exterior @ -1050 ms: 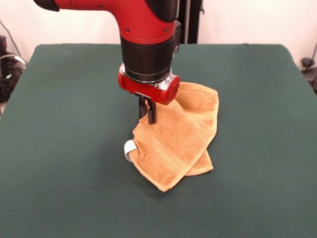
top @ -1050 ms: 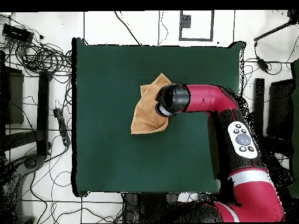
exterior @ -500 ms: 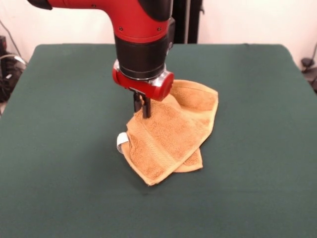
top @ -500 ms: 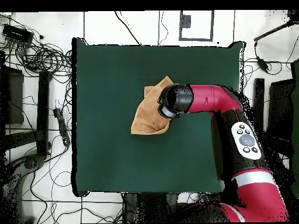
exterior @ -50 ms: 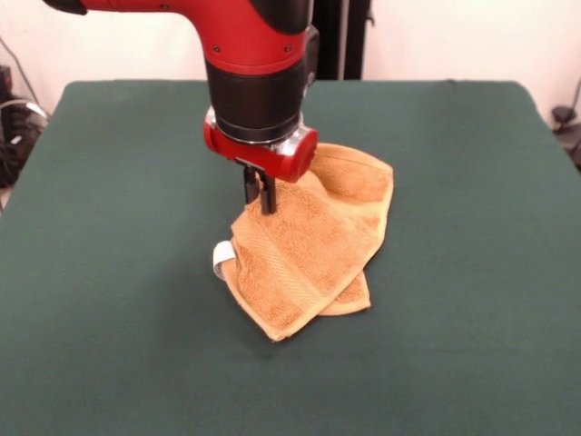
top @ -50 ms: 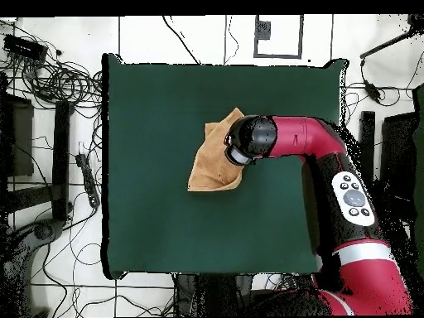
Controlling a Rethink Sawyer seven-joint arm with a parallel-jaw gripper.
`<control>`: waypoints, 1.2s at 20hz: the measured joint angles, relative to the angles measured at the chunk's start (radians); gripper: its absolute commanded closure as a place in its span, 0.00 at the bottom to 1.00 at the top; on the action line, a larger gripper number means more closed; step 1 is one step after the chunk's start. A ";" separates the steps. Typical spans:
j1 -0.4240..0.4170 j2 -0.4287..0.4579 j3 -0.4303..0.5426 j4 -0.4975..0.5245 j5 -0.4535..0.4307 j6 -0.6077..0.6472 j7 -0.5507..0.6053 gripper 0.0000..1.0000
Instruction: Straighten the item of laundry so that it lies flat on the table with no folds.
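The item of laundry [exterior @ -50 ms: 313,250], an orange-tan towel, lies crumpled and folded over itself near the middle of the green table [exterior @ -50 ms: 109,182]. Its white tag loop [exterior @ -50 ms: 221,256] sticks out at the left edge. My gripper [exterior @ -50 ms: 263,198] hangs under the red wrist and is shut on a raised fold at the towel's upper left, holding that part slightly off the cloth. In the overhead view the towel [top @ -50 ms: 211,166] shows left of the arm's head [top @ -50 ms: 251,139], which hides the gripper.
Cables and equipment [top @ -50 ms: 50,74] lie on the floor beside the table's left side in the overhead view. The red arm [top @ -50 ms: 315,149] reaches in over the table's right edge.
The gripper has shifted a little to the left in the front view, dragging the towel with it. Almost nothing has moved in the last half second.
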 measured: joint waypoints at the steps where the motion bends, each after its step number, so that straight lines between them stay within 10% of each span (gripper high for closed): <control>1: 0.000 0.000 0.001 -0.002 0.000 0.002 0.000 1.00; 24: 0.045 -0.051 0.026 -0.027 0.007 0.029 0.000 1.00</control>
